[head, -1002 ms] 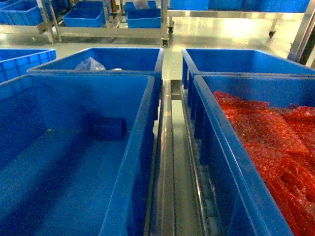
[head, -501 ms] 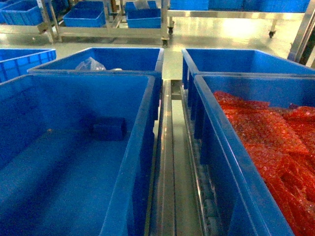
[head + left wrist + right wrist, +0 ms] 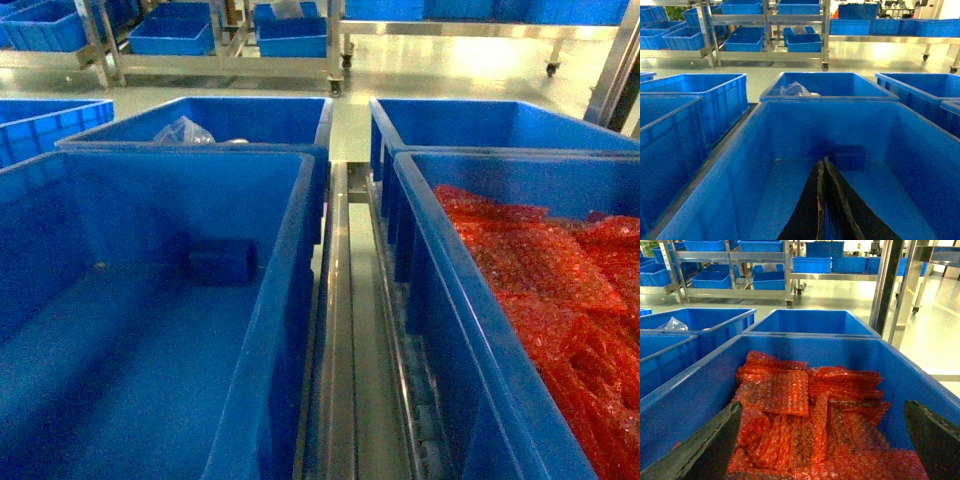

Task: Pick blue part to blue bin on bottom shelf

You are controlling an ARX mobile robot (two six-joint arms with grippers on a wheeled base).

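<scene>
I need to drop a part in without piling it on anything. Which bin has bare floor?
The left bin is bare apart from one blue block near its far wall. The right bin is crowded with red bubble-wrap bags.

The lower left of the frame is filled by a large blue bin [image 3: 150, 330]. 1 blue part [image 3: 222, 262] lies on its floor, against the far wall. The lower right holds a second bin [image 3: 440, 330] filled with red bubble-wrap bags [image 3: 560, 290]. A steel divider rail [image 3: 338, 340] runs between the 2 bins, from lower centre toward mid-frame. Behind them stand 2 further bins; the left one [image 3: 250, 120] contains a clear plastic bag [image 3: 182, 130]. Racks [image 3: 230, 65] carrying more bins cross the top of the frame.
</scene>
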